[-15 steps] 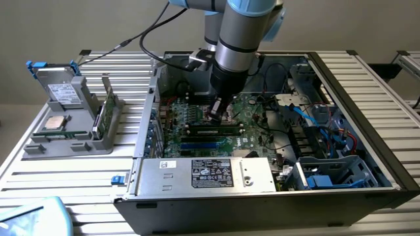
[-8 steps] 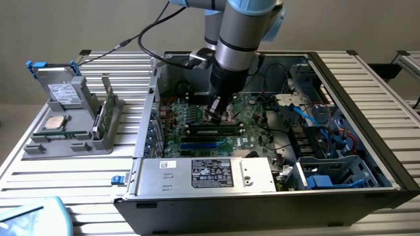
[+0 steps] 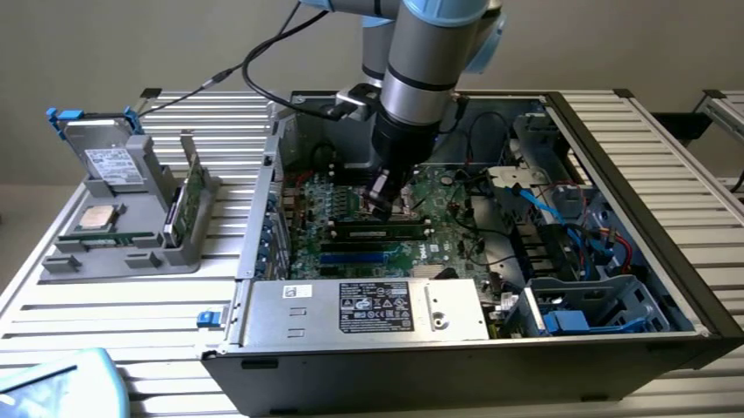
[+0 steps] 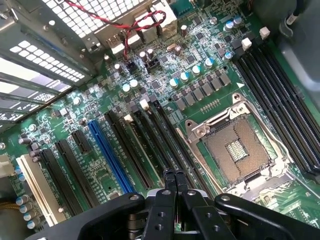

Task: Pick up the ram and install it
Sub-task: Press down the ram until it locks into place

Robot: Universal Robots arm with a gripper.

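The gripper [image 4: 175, 179] sits closest to the wrist camera, its two fingers pressed together with nothing visible between them, tips poised just above a black memory slot [image 4: 167, 145] of the motherboard [image 4: 100, 175]. The closed, narrow posture suits pressing down on a slot rather than grasping.

In the exterior view the ram [image 3: 378, 232] lies lengthwise in the slot bank inside the open computer case [image 3: 605, 348], directly beneath the gripper [image 3: 384, 198]; it appears seated, though latch engagement cannot be confirmed.

The wrist view adds the empty processor socket [image 4: 235, 150] beside the slots. The exterior view adds the grey parts holder [image 3: 139, 235] on the bench [image 3: 93, 313], at that view's left, well apart from the case.
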